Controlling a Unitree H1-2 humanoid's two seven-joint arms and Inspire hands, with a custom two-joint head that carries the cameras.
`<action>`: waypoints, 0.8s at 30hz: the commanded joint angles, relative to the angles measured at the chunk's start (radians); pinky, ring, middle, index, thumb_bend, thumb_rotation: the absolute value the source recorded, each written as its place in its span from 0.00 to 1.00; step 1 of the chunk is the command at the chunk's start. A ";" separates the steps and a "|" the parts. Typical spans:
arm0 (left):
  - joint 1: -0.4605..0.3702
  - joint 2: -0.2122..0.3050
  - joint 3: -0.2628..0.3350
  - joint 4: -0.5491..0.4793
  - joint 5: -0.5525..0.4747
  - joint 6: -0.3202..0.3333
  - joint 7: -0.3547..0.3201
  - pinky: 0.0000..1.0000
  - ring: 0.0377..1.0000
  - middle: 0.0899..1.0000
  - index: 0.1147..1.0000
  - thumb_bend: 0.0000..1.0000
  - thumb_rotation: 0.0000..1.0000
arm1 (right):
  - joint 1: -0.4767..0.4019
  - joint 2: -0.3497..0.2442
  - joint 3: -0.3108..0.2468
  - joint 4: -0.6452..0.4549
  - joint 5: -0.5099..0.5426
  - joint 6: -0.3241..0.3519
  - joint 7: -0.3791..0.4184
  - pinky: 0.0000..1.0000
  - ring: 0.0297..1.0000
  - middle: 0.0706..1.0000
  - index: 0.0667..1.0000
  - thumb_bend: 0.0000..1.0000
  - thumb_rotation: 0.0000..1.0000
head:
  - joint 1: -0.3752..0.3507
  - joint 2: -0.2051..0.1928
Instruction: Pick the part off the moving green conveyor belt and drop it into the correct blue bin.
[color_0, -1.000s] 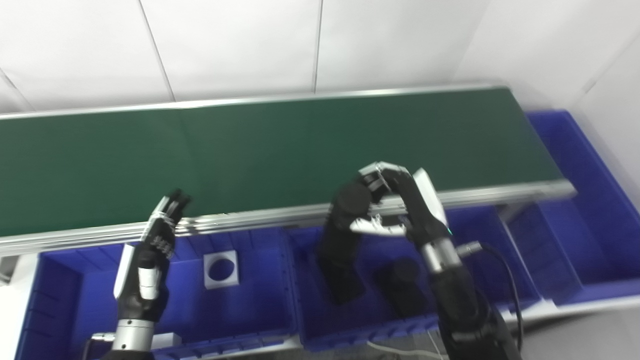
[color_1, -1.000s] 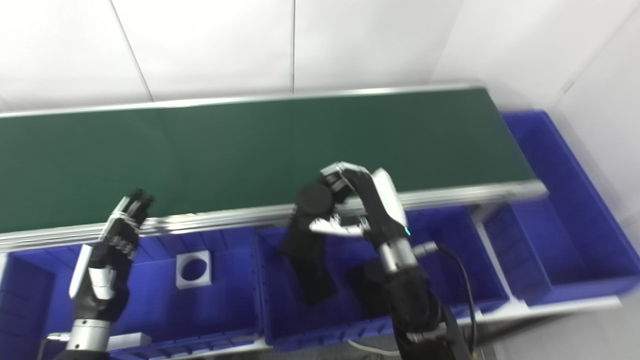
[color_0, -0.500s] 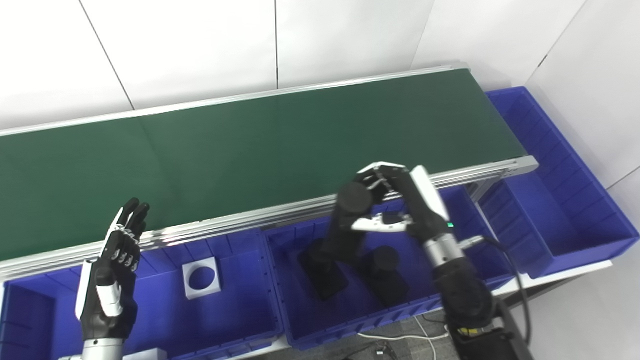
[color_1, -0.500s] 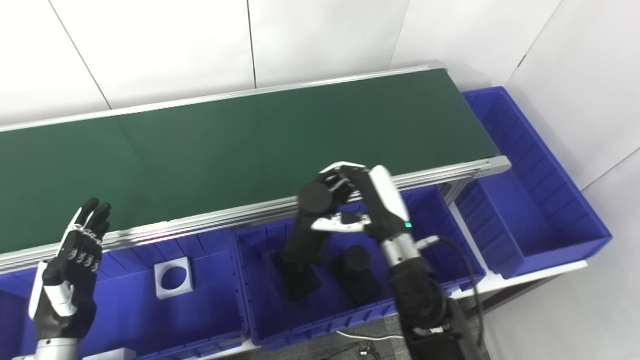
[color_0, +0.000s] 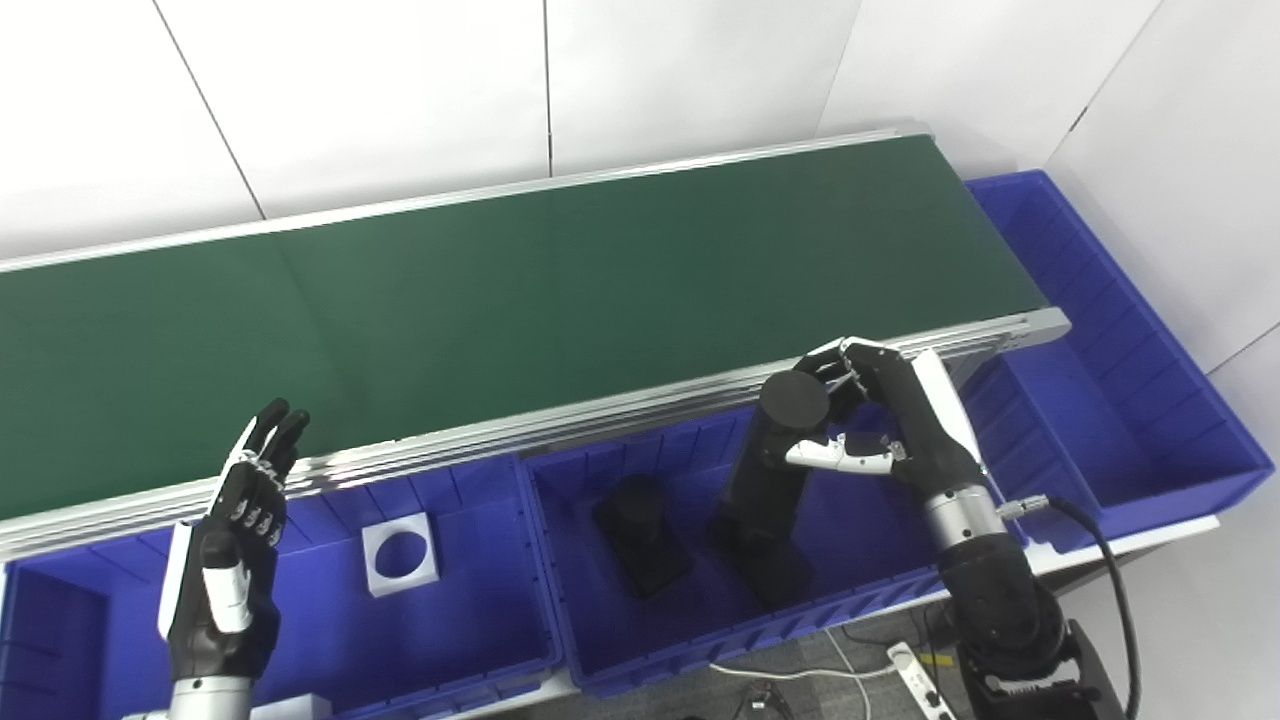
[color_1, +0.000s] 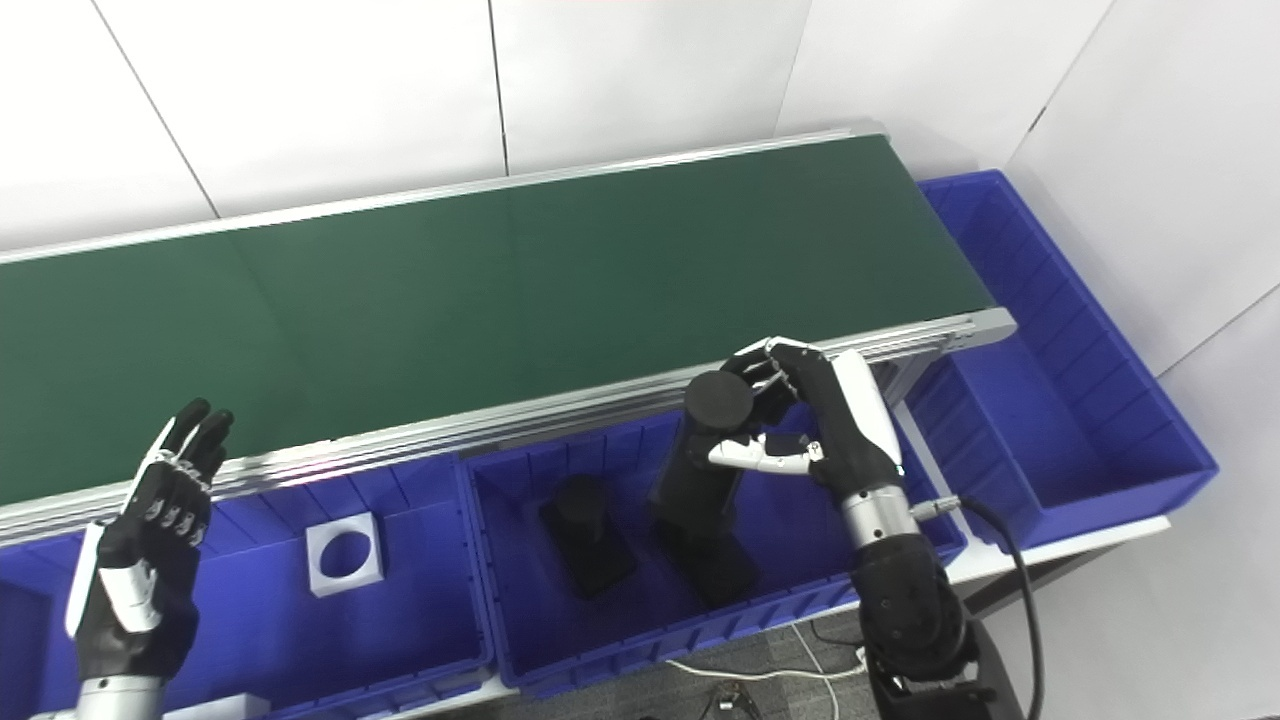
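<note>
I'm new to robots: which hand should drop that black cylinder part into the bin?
Right hand: it already grips the black cylindrical part over the middle blue bin. The left hand hangs open, apart.

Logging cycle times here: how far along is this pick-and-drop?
Pick looks done: the green belt is bare. In hand: the right hand grips a black part over the middle blue bin, beside another black part. Left: releasing it. The left hand waits open.
</note>
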 joint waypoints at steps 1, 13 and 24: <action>-0.005 -0.002 0.008 -0.039 0.014 -0.018 -0.002 0.98 0.95 0.89 0.89 0.87 1.00 | -0.005 -0.010 0.004 -0.017 -0.013 -0.026 -0.017 0.32 0.36 0.47 0.50 0.51 0.00 | 0.005 0.004; -0.014 -0.012 0.007 -0.014 0.031 -0.068 -0.010 0.94 0.93 0.88 0.91 0.84 1.00 | 0.051 -0.004 0.058 -0.034 0.004 -0.062 -0.002 0.34 0.38 0.47 0.49 0.51 0.00 | 0.023 0.009; -0.012 -0.019 0.006 -0.020 0.034 -0.078 -0.009 0.94 0.93 0.89 0.92 0.84 1.00 | 0.051 -0.019 0.103 0.006 -0.032 -0.093 -0.018 0.36 0.39 0.45 0.49 0.51 0.00 | 0.043 0.011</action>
